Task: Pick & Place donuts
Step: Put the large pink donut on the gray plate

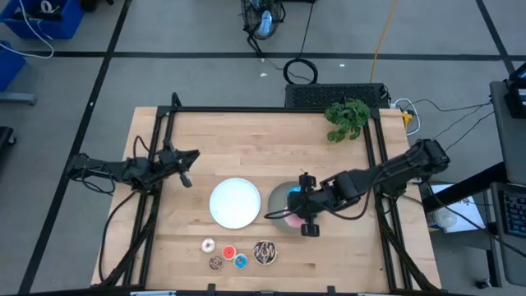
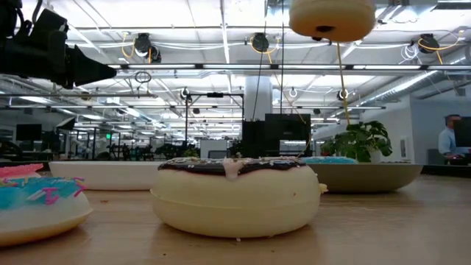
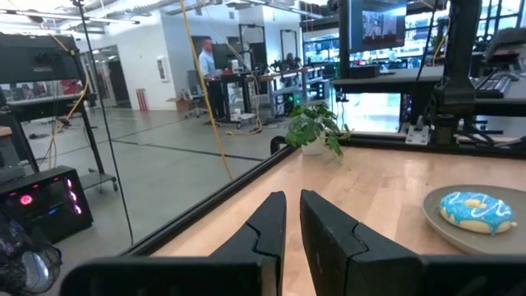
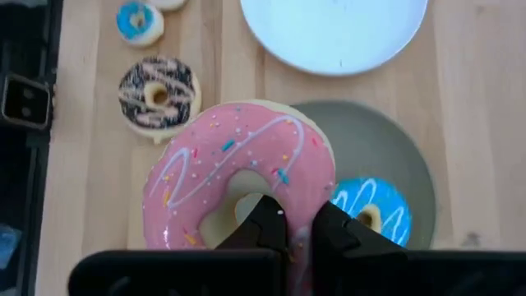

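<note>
One donut is already lying in the grey plate [image 4: 394, 156]: the blue donut [image 4: 371, 210]. The right end effector [image 4: 294, 222] is hovering above that plate's near rim, clenched on the pink donut [image 4: 238, 177], which is hanging clear of the table [image 1: 246, 131]. Five more appear to be waiting: the brown sprinkled donut [image 1: 265, 252] and four tiny donuts [image 1: 223, 254] are sitting on the wood on the front-edge side of the grey plate, just in front of the empty white plate [image 1: 236, 202]. The left end effector [image 3: 292, 226] is idling slightly open with nothing in it, well apart from the grey plate.
</note>
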You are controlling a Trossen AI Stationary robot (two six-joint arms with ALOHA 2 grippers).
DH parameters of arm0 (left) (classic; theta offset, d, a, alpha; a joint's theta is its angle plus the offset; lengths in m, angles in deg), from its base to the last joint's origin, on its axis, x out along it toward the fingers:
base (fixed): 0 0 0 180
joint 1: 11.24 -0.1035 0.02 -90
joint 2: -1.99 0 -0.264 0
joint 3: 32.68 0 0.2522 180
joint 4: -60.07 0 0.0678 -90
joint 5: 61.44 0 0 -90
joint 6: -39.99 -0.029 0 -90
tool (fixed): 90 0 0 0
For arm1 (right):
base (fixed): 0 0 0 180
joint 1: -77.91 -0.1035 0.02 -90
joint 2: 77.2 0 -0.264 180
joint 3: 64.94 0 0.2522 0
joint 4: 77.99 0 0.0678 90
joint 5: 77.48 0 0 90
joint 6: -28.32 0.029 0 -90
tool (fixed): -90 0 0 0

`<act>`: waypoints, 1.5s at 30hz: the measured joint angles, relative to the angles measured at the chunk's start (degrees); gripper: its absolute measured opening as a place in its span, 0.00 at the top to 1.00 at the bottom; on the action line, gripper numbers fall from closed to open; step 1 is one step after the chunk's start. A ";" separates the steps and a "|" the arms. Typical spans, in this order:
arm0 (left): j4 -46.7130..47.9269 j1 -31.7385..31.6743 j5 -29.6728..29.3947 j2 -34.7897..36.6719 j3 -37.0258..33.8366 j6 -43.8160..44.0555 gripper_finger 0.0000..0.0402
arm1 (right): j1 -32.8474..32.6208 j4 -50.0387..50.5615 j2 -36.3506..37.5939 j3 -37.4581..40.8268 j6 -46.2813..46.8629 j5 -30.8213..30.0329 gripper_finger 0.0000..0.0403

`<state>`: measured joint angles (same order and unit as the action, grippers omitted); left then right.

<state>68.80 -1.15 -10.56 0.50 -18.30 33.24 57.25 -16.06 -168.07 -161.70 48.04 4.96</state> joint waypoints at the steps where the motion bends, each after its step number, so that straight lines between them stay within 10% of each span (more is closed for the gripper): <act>1: -0.03 0.01 0.01 0.00 0.00 0.01 0.88 | 0.21 -0.98 -0.05 0.00 -0.40 -0.36 0.97; 27: -0.21 0.02 -0.01 -0.09 0.00 -0.23 0.88 | 9.56 -12.06 -23.15 2.82 -5.67 10.73 0.97; 45: 0.09 0.01 -0.01 -0.11 0.00 -0.56 0.88 | 9.70 -5.47 -21.16 2.84 -7.54 10.66 0.58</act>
<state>68.89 -1.13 -10.57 0.39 -18.30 32.68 66.95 -21.53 -189.23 -158.86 40.50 15.62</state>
